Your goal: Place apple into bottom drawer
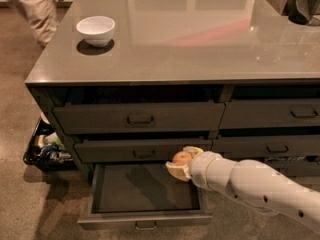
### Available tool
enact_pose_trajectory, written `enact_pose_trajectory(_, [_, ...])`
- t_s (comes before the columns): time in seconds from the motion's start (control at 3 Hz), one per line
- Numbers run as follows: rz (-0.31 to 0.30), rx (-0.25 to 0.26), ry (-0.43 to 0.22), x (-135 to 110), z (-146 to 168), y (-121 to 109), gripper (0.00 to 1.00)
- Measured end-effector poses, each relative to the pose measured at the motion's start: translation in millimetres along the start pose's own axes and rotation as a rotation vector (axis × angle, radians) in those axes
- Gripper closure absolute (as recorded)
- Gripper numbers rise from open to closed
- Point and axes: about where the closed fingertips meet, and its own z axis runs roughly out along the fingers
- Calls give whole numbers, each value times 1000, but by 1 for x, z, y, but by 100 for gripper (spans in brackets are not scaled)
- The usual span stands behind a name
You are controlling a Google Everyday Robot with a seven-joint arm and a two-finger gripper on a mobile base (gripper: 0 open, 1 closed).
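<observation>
Apple point(181, 157) hangs over the right rear of the open bottom drawer point(140, 191), just in front of the shut middle drawer point(120, 151). The gripper point(181, 161) has its fingers point(193, 150) clenched on the apple. A white bowl point(95, 30) stands on the bench point(200, 54), well apart.

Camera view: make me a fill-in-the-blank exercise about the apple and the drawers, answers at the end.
The pincer, over the bottom drawer, holds the ____. That drawer is pulled ____. The bowl on the counter is coloured ____. Missing words: apple; open; white.
</observation>
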Motion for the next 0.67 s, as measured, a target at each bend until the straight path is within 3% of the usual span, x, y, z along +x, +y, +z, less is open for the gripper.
enact_pose_trajectory(0.33, [2, 41, -27, 12, 1, -1, 100])
enact_pose_trajectory(0.67, [13, 72, -70, 30, 22, -3, 100])
